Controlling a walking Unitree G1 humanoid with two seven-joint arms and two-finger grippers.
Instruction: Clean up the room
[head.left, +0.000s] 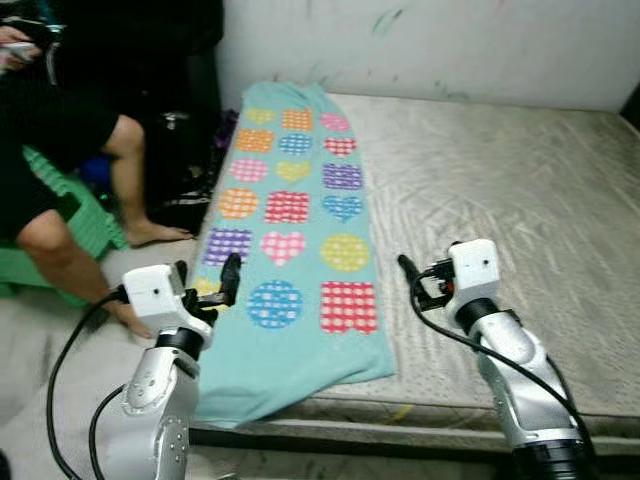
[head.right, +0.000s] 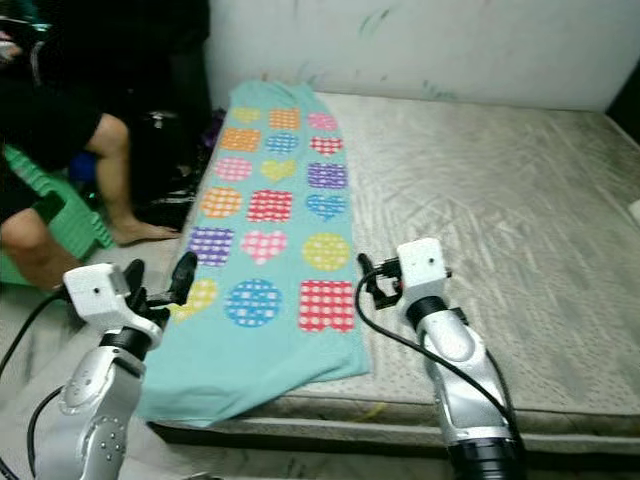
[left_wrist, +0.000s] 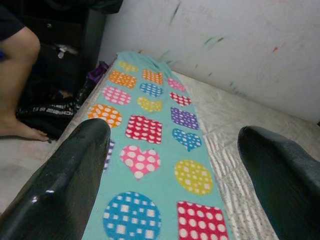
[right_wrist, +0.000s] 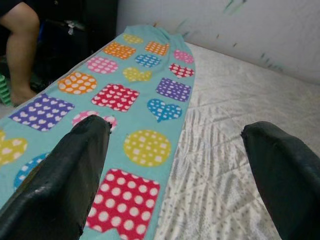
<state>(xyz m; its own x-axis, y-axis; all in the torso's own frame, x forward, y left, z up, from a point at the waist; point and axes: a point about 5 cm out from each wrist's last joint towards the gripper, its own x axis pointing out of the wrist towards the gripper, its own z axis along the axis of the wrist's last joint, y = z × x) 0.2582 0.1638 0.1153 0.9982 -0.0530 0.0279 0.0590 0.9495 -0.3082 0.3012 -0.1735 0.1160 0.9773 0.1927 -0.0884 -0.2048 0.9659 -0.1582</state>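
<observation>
A turquoise blanket (head.left: 290, 230) with coloured dotted hearts, circles and squares lies lengthwise along the left side of a bare grey mattress (head.left: 500, 200). Its near end hangs over the mattress's front edge. My left gripper (head.left: 210, 282) hovers open over the blanket's near left corner, and in the left wrist view its fingers (left_wrist: 65, 185) frame the pattern. My right gripper (head.left: 420, 275) stands open just right of the blanket's near right edge, above the mattress. The right wrist view shows its fingers (right_wrist: 70, 170) spread wide over the blanket's edge (right_wrist: 165, 165).
A person (head.left: 60, 170) sits on a green stool (head.left: 95, 225) at the left, bare feet on the floor close to my left arm. A black bag (head.left: 185, 195) stands between the person and the bed. A marked white wall (head.left: 430, 45) backs the mattress.
</observation>
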